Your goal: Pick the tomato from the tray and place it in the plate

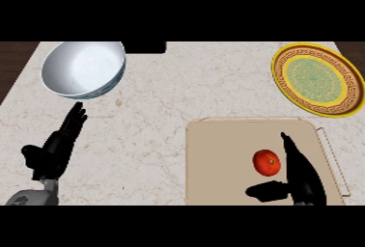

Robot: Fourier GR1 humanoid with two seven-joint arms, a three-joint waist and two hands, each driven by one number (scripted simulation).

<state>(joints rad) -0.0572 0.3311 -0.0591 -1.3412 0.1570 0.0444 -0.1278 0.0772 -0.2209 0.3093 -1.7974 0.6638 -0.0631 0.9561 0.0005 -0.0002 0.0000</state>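
Fig.: head view of the counter [164,101], pale marbled top.

(a) R hand [305,179] lies over the right part of the tray [221,159]. Its fingers [294,152] are straight and together, pointing away from the robot. The thumb [265,192] is spread out to the left, and the hand clasps nothing.

(b) The tomato [266,162], red, rests on the tray just left of the R fingers and just beyond the thumb, i.e. in the gap betw. the two. Contact w/ the fingers cannot be told.

(c) The plate [317,79] sits well beyond the R hand, slightly to its right, off the tray. It has a yellow rim w/ a dark key-pattern band and a green patterned centre. Betw. tomato and plate lie bare tray, the tray's raised rim and a strip of counter.

(d) L hand [53,154], at lower left, is well apart from the tray, fingers straight and relaxed. The bowl [82,67], white inside w/ a bluish wall, lies just beyond its fingertips.

(e) A dark object [146,47] sits at the far edge, right of the bowl; its kind cannot be told.
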